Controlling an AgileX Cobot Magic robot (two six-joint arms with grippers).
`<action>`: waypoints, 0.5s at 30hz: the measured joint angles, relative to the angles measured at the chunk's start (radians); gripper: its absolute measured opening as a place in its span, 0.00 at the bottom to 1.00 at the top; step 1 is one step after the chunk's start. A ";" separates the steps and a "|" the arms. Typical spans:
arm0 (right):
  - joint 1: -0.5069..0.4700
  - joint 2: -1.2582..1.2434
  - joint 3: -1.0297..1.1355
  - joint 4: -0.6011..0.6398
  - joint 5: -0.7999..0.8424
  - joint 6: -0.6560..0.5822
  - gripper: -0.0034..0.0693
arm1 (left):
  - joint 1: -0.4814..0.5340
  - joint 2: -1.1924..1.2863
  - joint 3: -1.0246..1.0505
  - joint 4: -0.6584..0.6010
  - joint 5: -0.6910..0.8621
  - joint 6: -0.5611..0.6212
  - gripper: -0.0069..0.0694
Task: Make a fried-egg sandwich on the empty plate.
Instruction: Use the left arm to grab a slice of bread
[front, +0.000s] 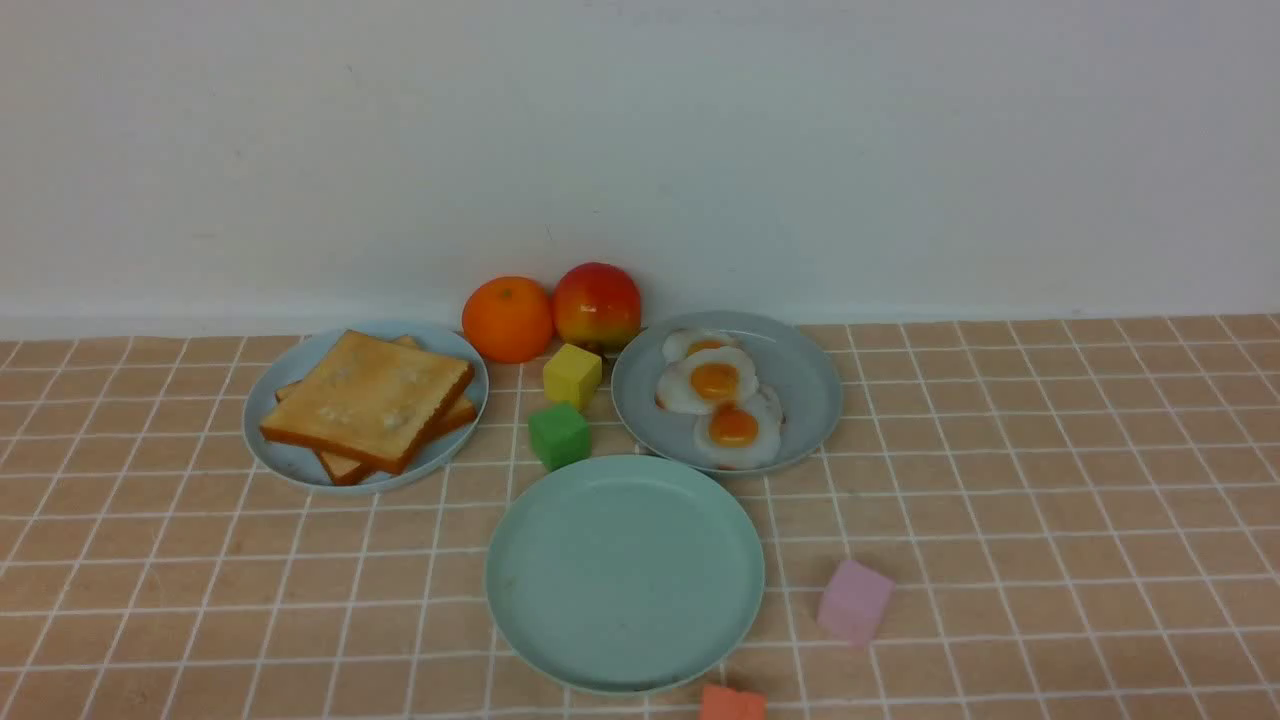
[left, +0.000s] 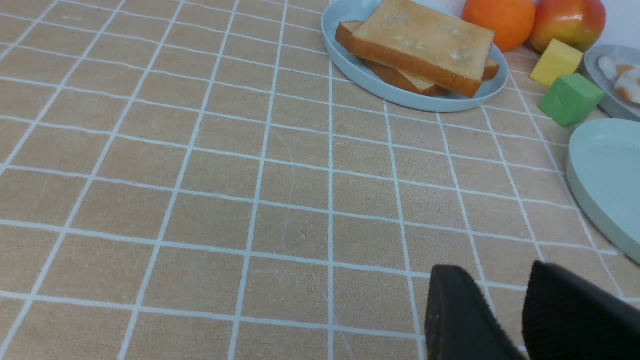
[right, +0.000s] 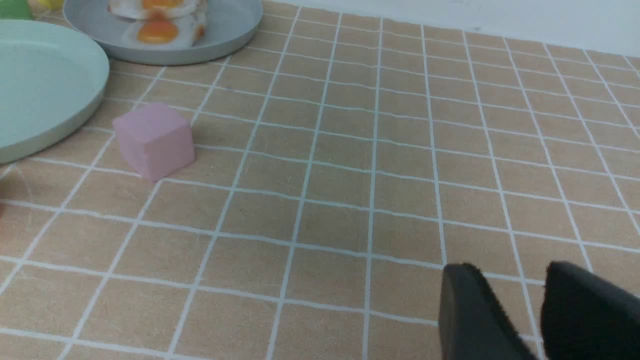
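Neither arm reached into the front view. Each showed only as two black fingertips at the edge of its own wrist camera.

The left claw (left: 510, 282) was low over bare tiled surface (left: 210, 190), angled toward the toast and well apart from it. Its tips were partly open, with a modest gap between them, and it grasped nothing. The right claw (right: 520, 282) was posed the same way on the other side, tips partly open and empty, over open surface. The pink cube (right: 152, 139) lay ahead of it, some way off.

The mint-green plate (front: 625, 575) sat at the near centre of the surface, bare. The toast slices (front: 368, 398) were stacked on the sky-blue plate (front: 300, 462), behind it to the left. Three fried eggs (front: 715, 382) overlapped on the grey-blue plate (front: 800, 390), behind it to the right, whose rim was just beside the mint one.

Between the two far plates stood a yellow cube (front: 572, 375) and a green cube (front: 558, 435). An orange (front: 507, 319) and an apple (front: 596, 305) sat behind them by the wall. An orange-red block (front: 732, 703) lay at the front edge of the view, just beside the mint plate's near rim.
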 joint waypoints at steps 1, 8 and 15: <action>0.000 0.000 0.000 0.000 0.000 0.000 0.38 | 0.000 0.000 0.000 0.000 0.000 0.000 0.38; 0.000 0.000 0.000 0.000 0.000 0.000 0.38 | 0.000 0.000 0.000 0.000 0.000 0.000 0.39; 0.000 0.000 0.000 0.000 0.000 0.000 0.38 | 0.000 0.000 0.000 0.000 0.000 0.000 0.40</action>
